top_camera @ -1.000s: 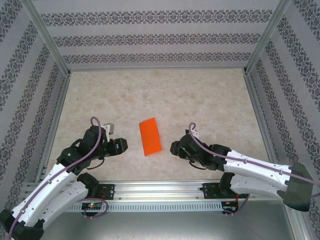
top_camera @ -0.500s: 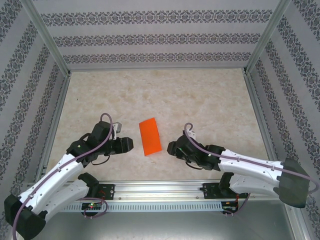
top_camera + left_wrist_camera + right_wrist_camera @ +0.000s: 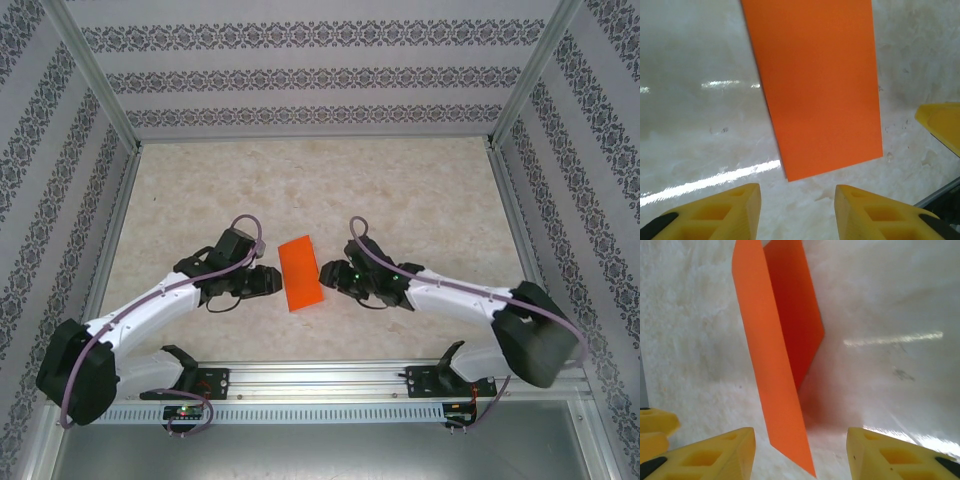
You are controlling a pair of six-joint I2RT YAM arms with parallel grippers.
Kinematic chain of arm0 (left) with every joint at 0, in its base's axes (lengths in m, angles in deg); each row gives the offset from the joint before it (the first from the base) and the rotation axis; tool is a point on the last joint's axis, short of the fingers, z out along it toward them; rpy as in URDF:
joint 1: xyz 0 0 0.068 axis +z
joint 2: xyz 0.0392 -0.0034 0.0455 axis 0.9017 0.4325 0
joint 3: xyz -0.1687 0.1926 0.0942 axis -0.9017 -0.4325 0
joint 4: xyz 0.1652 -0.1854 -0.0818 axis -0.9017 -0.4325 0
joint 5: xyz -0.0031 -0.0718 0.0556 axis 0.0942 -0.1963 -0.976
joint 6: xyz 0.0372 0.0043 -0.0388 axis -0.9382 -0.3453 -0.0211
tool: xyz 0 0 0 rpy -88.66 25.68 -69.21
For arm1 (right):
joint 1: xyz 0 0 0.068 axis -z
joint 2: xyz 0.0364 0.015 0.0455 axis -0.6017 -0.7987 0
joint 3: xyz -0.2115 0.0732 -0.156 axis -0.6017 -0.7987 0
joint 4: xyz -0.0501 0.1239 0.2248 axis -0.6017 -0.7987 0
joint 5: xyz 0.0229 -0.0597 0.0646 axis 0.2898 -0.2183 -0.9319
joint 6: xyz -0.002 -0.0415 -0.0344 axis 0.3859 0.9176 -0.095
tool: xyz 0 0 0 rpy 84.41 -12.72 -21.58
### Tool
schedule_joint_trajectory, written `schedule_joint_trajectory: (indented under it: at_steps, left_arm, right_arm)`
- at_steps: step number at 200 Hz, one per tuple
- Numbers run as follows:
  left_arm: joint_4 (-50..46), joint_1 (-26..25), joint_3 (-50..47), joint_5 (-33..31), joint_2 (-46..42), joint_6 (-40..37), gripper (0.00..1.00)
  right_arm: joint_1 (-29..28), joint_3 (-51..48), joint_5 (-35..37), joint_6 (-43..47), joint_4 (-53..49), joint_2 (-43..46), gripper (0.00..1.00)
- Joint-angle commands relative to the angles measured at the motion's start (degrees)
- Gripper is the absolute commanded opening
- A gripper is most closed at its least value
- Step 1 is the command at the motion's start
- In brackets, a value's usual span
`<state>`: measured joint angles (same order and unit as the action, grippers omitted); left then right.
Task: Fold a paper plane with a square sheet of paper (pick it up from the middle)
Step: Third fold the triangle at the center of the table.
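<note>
loosely folded orange paper, far edge cropped

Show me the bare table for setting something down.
Free: the far half of the table, between the paper and the back wall. Crowded: near centre, where the left end effector and right end effector flank the paper.
</note>
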<state>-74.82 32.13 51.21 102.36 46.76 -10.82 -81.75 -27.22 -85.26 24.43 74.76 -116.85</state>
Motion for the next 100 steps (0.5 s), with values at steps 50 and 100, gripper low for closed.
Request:
schedule_joint_trajectory:
  at_steps: [50,100]
  left_arm:
    - [7.5,1.0,-0.9,-1.0,-1.1,0.3,0.48]
    - [7.7,1.0,-1.3,0.2,-3.2,-3.8,0.54]
  right_arm:
    - [5.6,16.7,-15.5,13.7,-4.3,-17.6,0.46]
    - [7.1,20.2,-13.8,16.0,-10.3,-19.2,0.41]
